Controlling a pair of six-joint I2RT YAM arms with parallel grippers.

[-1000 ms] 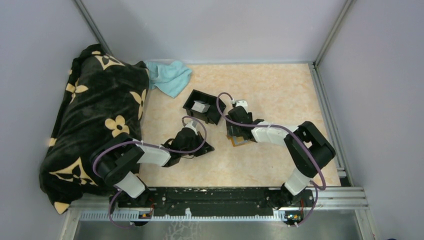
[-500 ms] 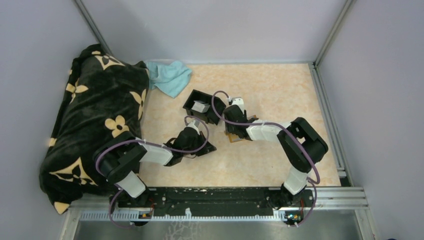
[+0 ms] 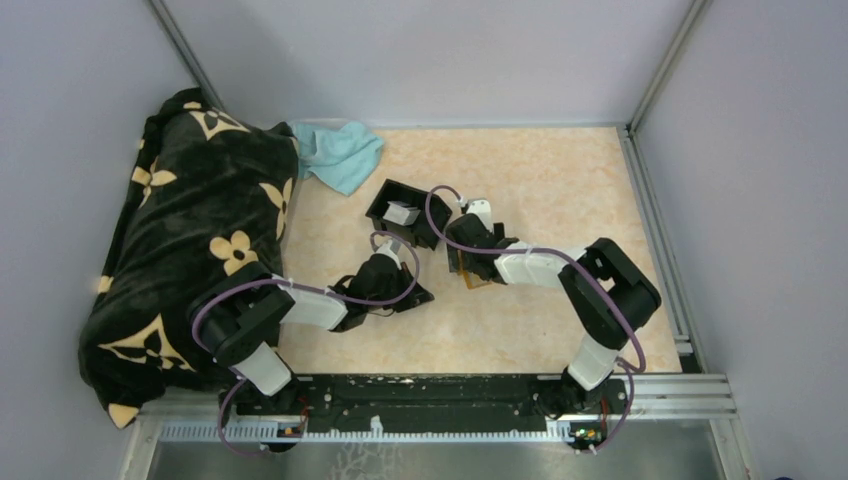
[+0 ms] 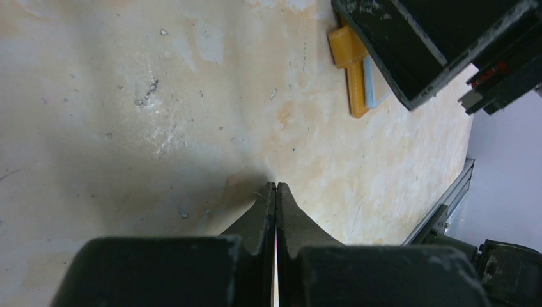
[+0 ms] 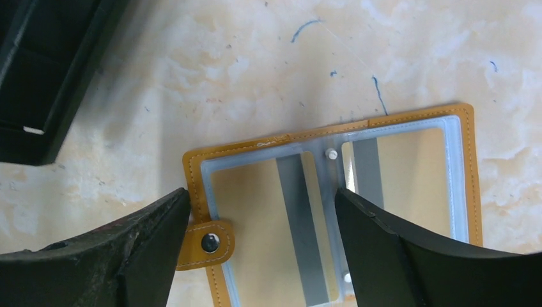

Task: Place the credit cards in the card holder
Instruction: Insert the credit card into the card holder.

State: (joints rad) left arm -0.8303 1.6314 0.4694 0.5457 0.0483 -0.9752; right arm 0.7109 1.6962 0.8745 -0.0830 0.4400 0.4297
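The left gripper (image 4: pixel 275 187) held its black fingers pressed together low over the marbled beige table (image 4: pixel 128 96). A pale sliver showed between them, perhaps a card's edge, though I could not tell. A pale flat credit card (image 3: pixel 403 213) waited in the black open-topped plastic tray (image 3: pixel 377 198). The right gripper (image 5: pixel 262 195), spread wide, straddled the unfolded orange leather-like card holder (image 5: pixel 390 173), probably to steady it for loading.

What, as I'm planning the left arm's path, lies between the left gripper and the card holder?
Nothing: the left wrist view shows only bare table between the left gripper and the card holder.
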